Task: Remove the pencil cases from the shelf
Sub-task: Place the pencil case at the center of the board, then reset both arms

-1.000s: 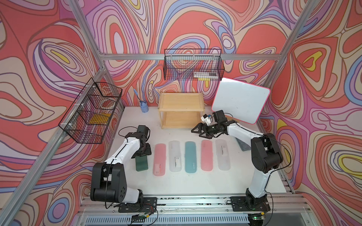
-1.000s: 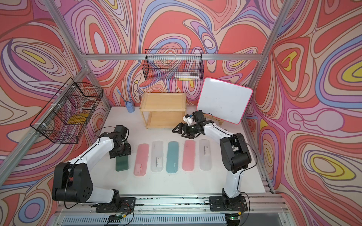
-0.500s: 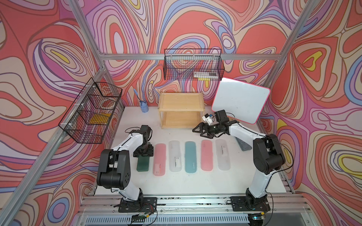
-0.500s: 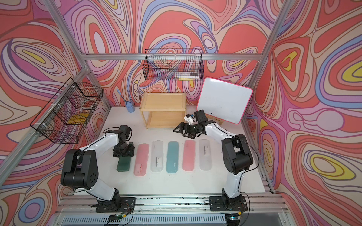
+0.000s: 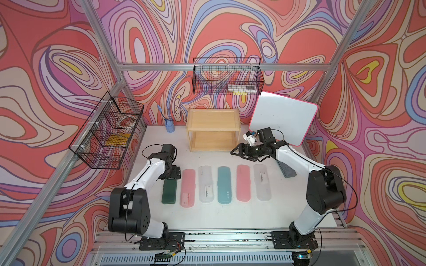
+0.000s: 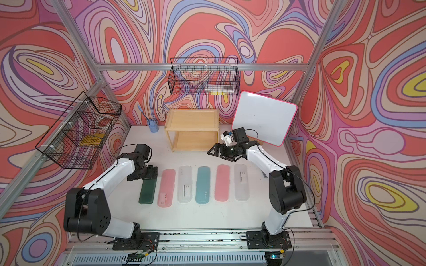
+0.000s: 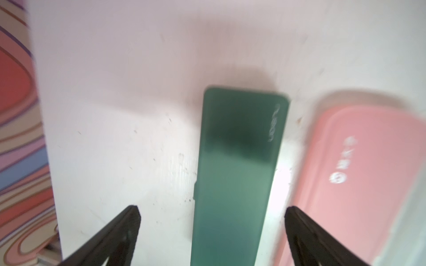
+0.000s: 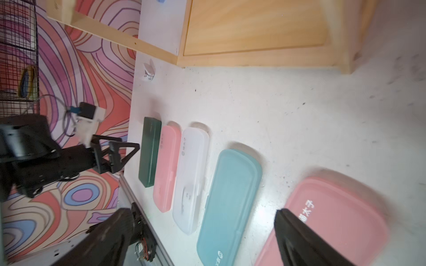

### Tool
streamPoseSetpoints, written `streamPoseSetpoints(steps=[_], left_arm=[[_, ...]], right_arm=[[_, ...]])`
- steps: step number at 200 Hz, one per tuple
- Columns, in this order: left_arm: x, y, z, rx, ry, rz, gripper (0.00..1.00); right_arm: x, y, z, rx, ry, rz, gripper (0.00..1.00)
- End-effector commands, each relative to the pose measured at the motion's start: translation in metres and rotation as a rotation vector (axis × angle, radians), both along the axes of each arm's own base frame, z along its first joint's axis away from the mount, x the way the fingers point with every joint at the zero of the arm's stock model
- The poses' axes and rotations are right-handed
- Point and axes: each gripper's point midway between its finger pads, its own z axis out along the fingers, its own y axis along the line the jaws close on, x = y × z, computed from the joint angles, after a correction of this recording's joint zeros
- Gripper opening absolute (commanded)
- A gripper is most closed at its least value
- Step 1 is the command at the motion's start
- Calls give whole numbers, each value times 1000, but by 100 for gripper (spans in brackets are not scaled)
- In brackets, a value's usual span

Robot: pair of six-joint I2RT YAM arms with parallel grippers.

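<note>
1. The shelf (image 5: 213,129) stands at the back of the desk (image 5: 219,214). Both its trays look bare in both top views. The rear of the lower tray is hidden under the upper one, so there I can only say it is probably empty.
2. All six pencil cases lie flat in a row on the desk in front of the shelf, clear of it. From the left arm's side they are: dark green case (image 5: 170,191), pink case (image 5: 189,187), whitish case (image 5: 205,184), teal case (image 5: 224,185), second pink case (image 5: 244,183) and second whitish case (image 5: 262,182).
3. The left gripper (image 7: 212,208) hangs over the end of the dark green case nearest the shelf, with its jaws spread wide. In the left wrist view its fingers (image 7: 124,230) stand either side of the case and grip nothing.
4. The right gripper (image 5: 238,153) hovers above the desk near the shelf's front corner on its own side. Its jaws are also wide and empty.
5. Judged from this, the removal looks complete or nearly so. No case can be seen on the shelf, and none is held. Little seems left beyond drawing the arms back.
</note>
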Motion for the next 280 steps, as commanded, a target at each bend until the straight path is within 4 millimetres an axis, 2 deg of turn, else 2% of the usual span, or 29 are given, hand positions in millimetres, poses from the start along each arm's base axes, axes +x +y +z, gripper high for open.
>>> streamPoseSetpoints(steps=[1, 22, 30, 39, 42, 55, 70, 86, 98, 112, 143, 150, 165, 178, 194, 220, 240, 280], left_arm=[[26, 9, 48, 29, -366, 20, 99], [29, 10, 49, 65, -575, -21, 100], [30, 12, 49, 61, -636, 3, 99], [38, 9, 54, 48, -715, -7, 99], [36, 8, 42, 44, -711, -18, 99], [46, 6, 31, 58, -764, -48, 99], [56, 10, 13, 109, -724, -59, 99], [66, 11, 3, 121, -729, -56, 99], [74, 6, 2, 130, -777, -97, 99], [82, 4, 1, 131, -767, -126, 99], [77, 1, -16, 121, -845, -139, 99], [78, 0, -14, 130, -880, -154, 100], [77, -1, -19, 112, -811, -152, 99], [82, 0, -18, 127, -832, -154, 99], [85, 2, -21, 120, -784, -134, 99], [84, 2, -20, 122, -788, -131, 99], [83, 3, -21, 125, -790, -130, 99], [84, 3, -20, 128, -798, -131, 99]], right_arm=[[12, -44, 54, -189, -262, -149, 98], [17, -93, 61, -349, -359, -349, 98], [16, -109, 56, -384, -372, -412, 98], [15, -118, 51, -407, -386, -447, 98], [15, -119, 47, -415, -389, -449, 98], [14, -128, 35, -457, -407, -473, 98], [16, -144, 24, -523, -450, -526, 98], [17, -166, 13, -632, -554, -595, 98], [19, -183, 10, -707, -654, -654, 98], [24, -190, 4, -724, -745, -660, 98], [44, -207, -38, -750, -718, -654, 98], [45, -210, -48, -753, -723, -651, 98], [49, -219, -61, -739, -741, -666, 98], [48, -232, -80, -677, -716, -688, 98], [41, -241, -91, -588, -722, -701, 98], [37, -228, -84, -554, -800, -631, 98], [43, -242, -88, -594, -741, -705, 98], [43, -239, -89, -589, -737, -680, 98]])
